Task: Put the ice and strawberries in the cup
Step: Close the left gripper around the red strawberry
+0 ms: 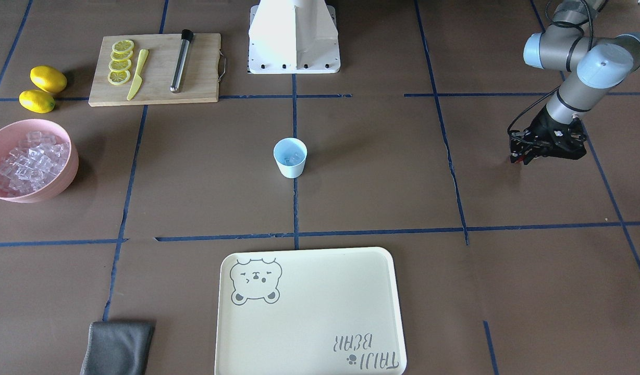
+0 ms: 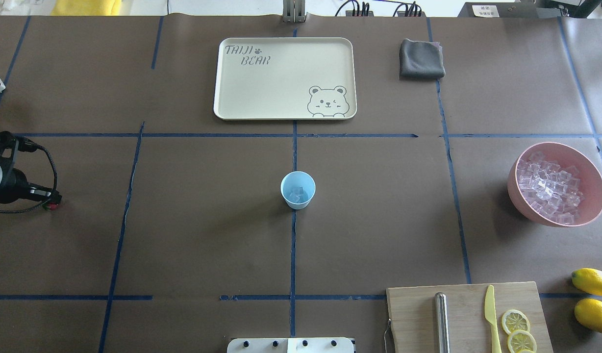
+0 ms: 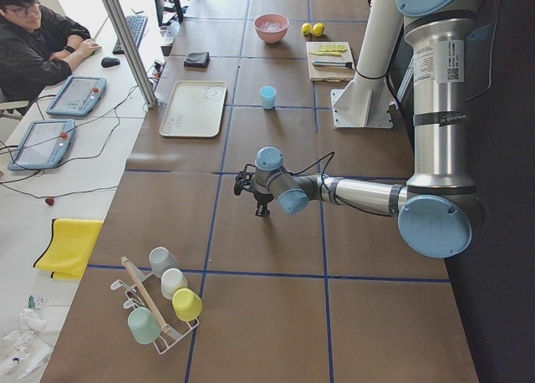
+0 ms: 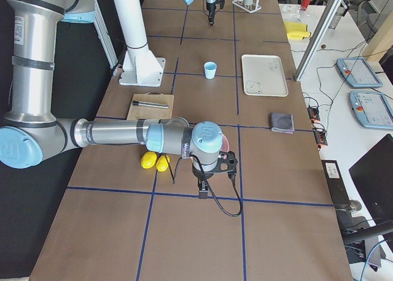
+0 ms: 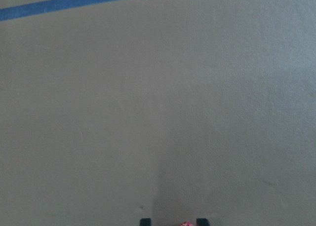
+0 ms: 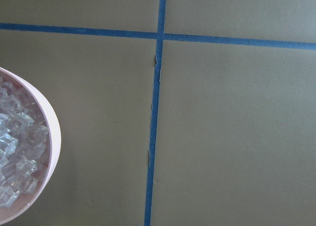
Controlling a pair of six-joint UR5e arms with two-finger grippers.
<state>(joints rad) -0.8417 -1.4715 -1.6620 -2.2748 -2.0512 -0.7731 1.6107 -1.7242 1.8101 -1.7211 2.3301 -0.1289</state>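
The light blue cup (image 2: 298,189) stands at the table's middle with a few ice cubes (image 2: 297,194) in it; it also shows in the front view (image 1: 290,158). More ice (image 2: 551,189) is piled in the pink bowl (image 2: 519,196), whose rim shows in the right wrist view (image 6: 53,137). My left gripper (image 2: 53,202) is far to the left of the cup, low over the table, shut on a tiny red strawberry (image 1: 514,160), which peeks between its tips (image 5: 185,224). My right gripper (image 4: 201,192) hangs beside the bowl; I cannot tell if it is open or shut.
A cream tray (image 2: 232,105) lies beyond the cup, with a grey cloth (image 2: 421,59) to its right. A cutting board (image 2: 467,314) holds lemon slices, a yellow knife and a metal rod. Two lemons (image 2: 594,294) lie beside it. A cup rack (image 3: 159,303) stands at the far left end.
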